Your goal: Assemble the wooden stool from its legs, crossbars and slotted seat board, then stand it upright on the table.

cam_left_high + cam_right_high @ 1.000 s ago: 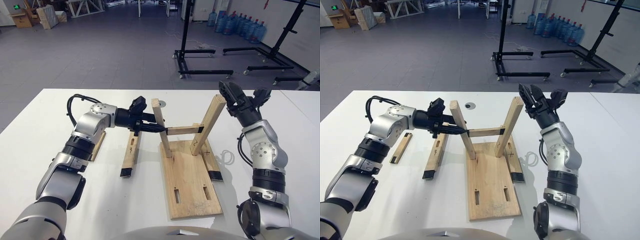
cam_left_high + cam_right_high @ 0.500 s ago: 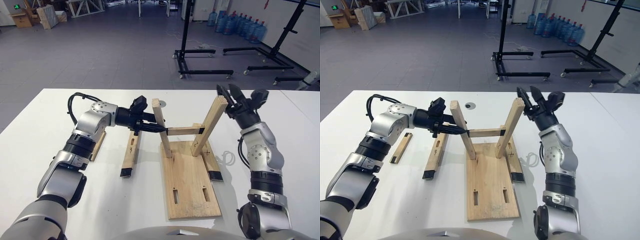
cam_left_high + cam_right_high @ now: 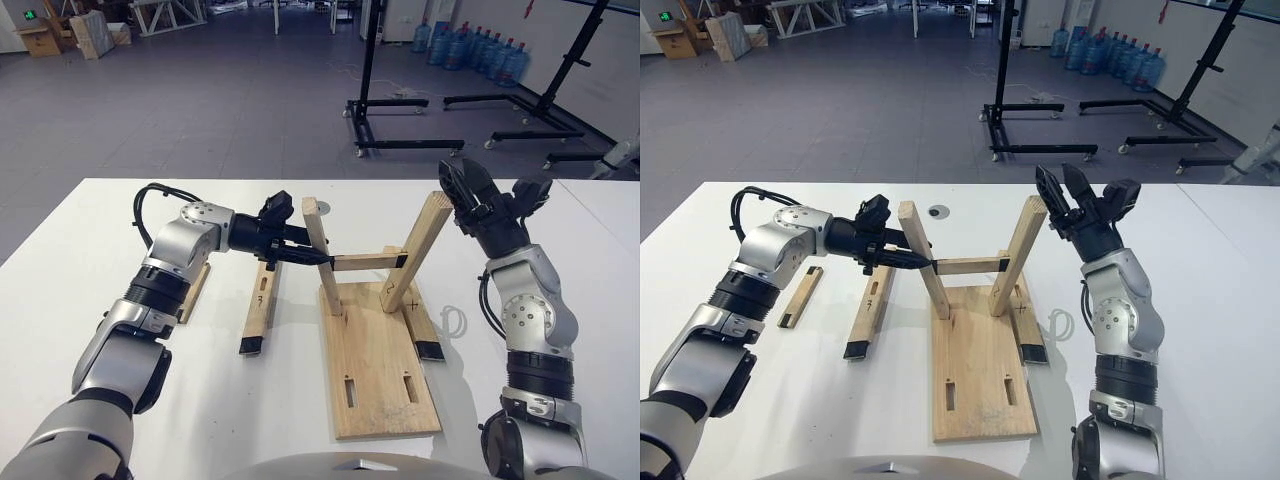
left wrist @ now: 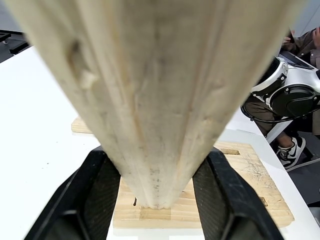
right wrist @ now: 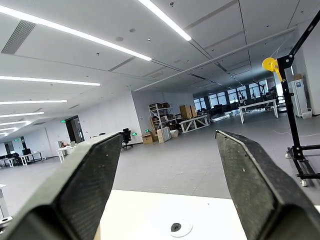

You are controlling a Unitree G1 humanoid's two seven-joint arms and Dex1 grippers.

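Left eye view showed you the left hand (image 3: 312, 257) clamped on one stool leg (image 3: 327, 285) standing on the seat board (image 3: 380, 385) on the bench (image 3: 90, 240); right hand (image 3: 1057, 180) spread apart beside the other leg (image 3: 418, 245).

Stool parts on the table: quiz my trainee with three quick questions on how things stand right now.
1. Fill in: the left upright leg and the right upright leg, standing on the seat board, are joined by one ___.
2. The left tool is shut on: A) the left upright leg; B) the seat board; C) nothing.
3. True or false: the right tool is open and holds nothing.
Key: 1 crossbar; 2 A; 3 true.
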